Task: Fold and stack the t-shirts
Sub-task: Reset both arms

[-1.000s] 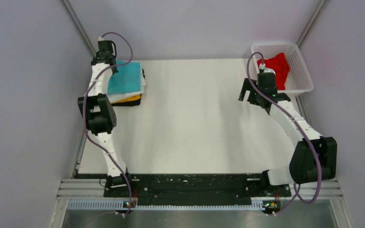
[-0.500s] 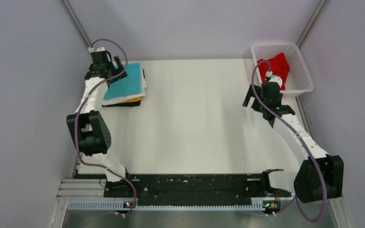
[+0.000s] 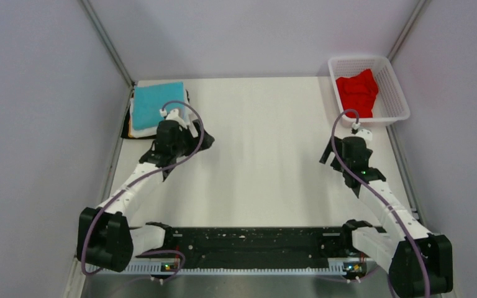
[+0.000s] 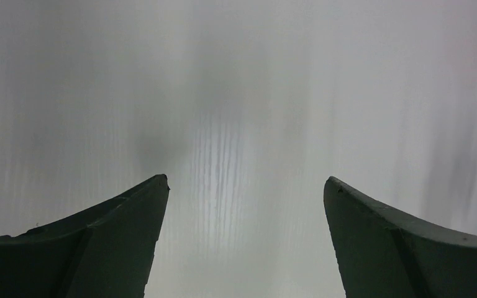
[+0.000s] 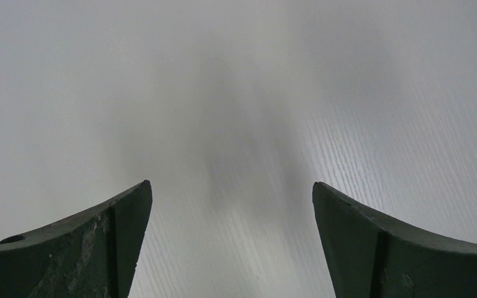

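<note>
My left hand [image 4: 245, 180] is standing with its fingers spread wide apart and nothing between them. Its own camera is showing only bare white tabletop [image 4: 236, 93]. My right hand [image 5: 231, 183] is gaping just as wide and gripping nothing, and its camera too is giving me only blurred tabletop. Neither wrist view is catching a single shirt.

The overhead view is filling that in. The turquoise shirt [image 3: 157, 104] is lying folded on top of the pile at the far left corner, with a white shirt [image 3: 143, 131] and a black shirt [image 3: 126, 128] peeking out beneath it. My left hand is hovering near that pile, off its near right corner and apart from it. The red shirt [image 3: 358, 92] is sitting crumpled in the basket [image 3: 399, 93] at the far right corner. My right hand is hanging over the tabletop on the near side of the basket, not touching it.
</note>
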Action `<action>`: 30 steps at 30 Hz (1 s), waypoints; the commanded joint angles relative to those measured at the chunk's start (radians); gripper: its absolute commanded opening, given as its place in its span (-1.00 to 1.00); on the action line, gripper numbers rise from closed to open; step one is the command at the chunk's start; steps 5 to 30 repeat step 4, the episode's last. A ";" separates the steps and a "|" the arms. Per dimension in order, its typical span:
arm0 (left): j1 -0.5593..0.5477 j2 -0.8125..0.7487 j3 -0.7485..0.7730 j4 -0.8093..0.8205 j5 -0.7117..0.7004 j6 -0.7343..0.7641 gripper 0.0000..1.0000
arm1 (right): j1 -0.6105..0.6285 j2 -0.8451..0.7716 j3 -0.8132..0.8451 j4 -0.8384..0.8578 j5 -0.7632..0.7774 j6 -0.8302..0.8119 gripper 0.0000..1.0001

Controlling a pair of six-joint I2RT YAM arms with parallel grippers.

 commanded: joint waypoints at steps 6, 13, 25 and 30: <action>-0.029 -0.072 -0.078 0.072 -0.036 -0.099 0.98 | 0.000 -0.051 -0.027 0.112 -0.006 0.006 0.97; -0.029 -0.072 -0.078 0.072 -0.036 -0.099 0.98 | 0.000 -0.051 -0.027 0.112 -0.006 0.006 0.97; -0.029 -0.072 -0.078 0.072 -0.036 -0.099 0.98 | 0.000 -0.051 -0.027 0.112 -0.006 0.006 0.97; -0.029 -0.072 -0.078 0.072 -0.036 -0.099 0.98 | 0.000 -0.051 -0.027 0.112 -0.006 0.006 0.97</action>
